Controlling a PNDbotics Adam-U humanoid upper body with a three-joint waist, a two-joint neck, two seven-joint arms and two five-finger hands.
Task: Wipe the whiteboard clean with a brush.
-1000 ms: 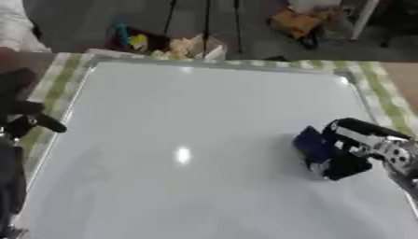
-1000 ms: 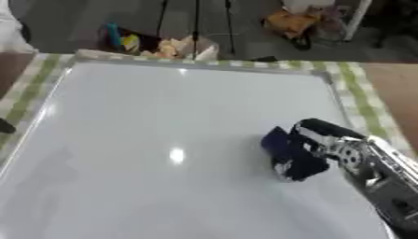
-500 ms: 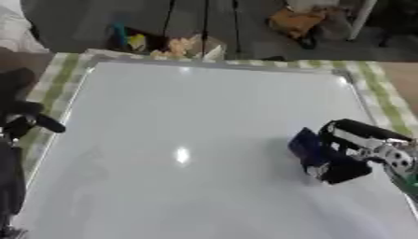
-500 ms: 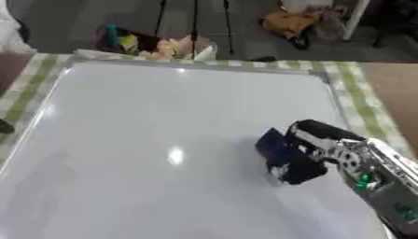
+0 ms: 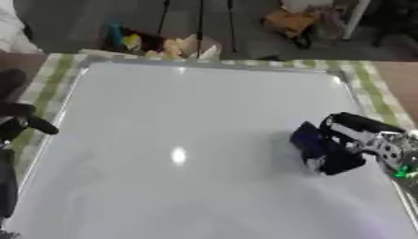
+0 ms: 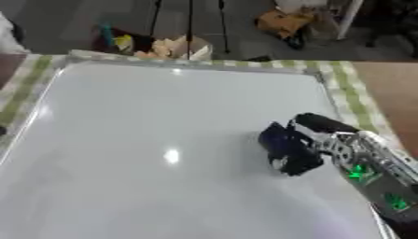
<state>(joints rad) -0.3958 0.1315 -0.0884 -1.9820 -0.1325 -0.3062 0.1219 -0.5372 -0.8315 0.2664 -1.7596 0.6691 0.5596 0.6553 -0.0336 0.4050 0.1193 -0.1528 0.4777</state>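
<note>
A large whiteboard (image 5: 188, 135) lies flat and fills most of the view; its surface looks plain white with a light glare. My right hand (image 5: 352, 144) comes in from the right, its fingers curled round a dark blue brush (image 5: 309, 139) that rests on the board's right half. My left hand (image 5: 18, 122) shows at the left edge beside the board, dark and partly cut off by the frame.
A green-and-white checked cloth (image 5: 377, 91) lies under the board and shows along its far and side edges. Beyond the far edge stand tripod legs (image 6: 189, 23), coloured clutter (image 5: 163, 44) and a brown box (image 5: 290, 21) on the floor.
My right hand with the brush has slid a little toward the far edge of the board. The left hand has stayed where it was.
</note>
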